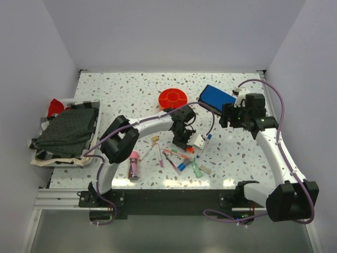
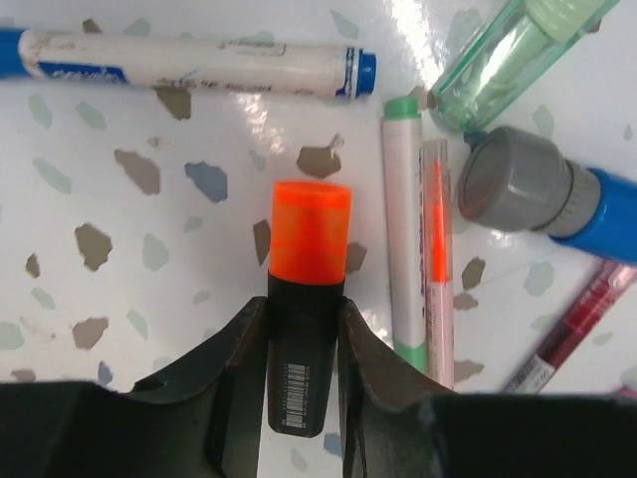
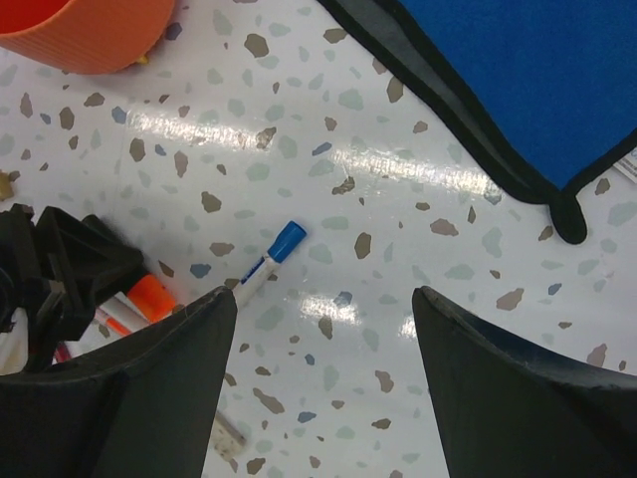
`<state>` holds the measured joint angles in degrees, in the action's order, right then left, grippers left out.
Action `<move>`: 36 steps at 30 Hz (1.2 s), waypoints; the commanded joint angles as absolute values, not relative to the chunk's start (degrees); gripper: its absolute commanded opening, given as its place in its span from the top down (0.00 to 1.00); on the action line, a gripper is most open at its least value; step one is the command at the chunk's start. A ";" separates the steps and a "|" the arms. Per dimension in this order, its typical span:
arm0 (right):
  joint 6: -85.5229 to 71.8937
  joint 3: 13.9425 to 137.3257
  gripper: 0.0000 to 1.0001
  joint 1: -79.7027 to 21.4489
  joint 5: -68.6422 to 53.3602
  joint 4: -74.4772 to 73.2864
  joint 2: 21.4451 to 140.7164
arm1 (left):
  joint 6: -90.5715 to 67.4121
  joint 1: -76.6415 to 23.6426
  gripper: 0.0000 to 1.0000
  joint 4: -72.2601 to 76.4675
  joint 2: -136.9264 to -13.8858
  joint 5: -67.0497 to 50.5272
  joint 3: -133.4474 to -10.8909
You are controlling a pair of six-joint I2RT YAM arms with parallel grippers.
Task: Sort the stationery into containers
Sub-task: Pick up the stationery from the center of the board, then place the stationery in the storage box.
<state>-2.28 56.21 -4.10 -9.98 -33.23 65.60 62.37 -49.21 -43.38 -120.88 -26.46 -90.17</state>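
The orange-capped marker (image 2: 309, 239) is seen lying flat on the speckled table (image 1: 131, 89), its black barrel pinched from both sides by the narrowed left gripper (image 2: 302, 307), with the cap left sticking out past the fingertips. A green-capped pen (image 2: 401, 229) is laid just beside it and a blue-capped white marker (image 2: 199, 65) beyond it, while the orange caddy (image 1: 162, 98) is set farther back on the table. The right gripper (image 3: 323, 294) is held wide and empty above bare tabletop, near a blue pouch (image 1: 216, 97).
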 commanded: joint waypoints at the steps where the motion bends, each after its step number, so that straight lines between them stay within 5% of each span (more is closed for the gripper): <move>1: -1.58 62.13 0.25 -3.69 -9.49 -33.40 68.10 | 65.04 -43.79 0.88 -50.35 -118.30 -32.07 -100.77; 10: -2.99 67.76 0.25 -3.25 -9.32 -31.56 74.26 | 56.01 -32.27 0.93 -43.62 -115.23 -52.54 -112.60; 13: -3.08 69.07 0.25 -3.16 -9.14 -30.76 76.28 | 40.83 -27.26 0.94 -24.58 -113.12 -57.99 -106.21; 17: -3.08 70.49 0.25 -2.90 -9.05 -30.41 78.57 | 10.81 -21.10 0.99 23.22 -110.48 -60.56 -91.70; 20: -2.99 70.93 0.25 -2.81 -8.62 -29.80 79.80 | 1.53 -18.81 1.00 37.75 -112.75 -57.58 -88.33; 36: -0.88 70.75 0.24 -2.37 -7.29 -30.67 81.12 | -12.66 -15.03 1.00 50.36 -122.34 -52.03 -87.02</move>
<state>-1.67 68.95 -2.76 -8.23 -31.68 81.17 -10.15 -16.45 44.99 -121.64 -53.08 -88.55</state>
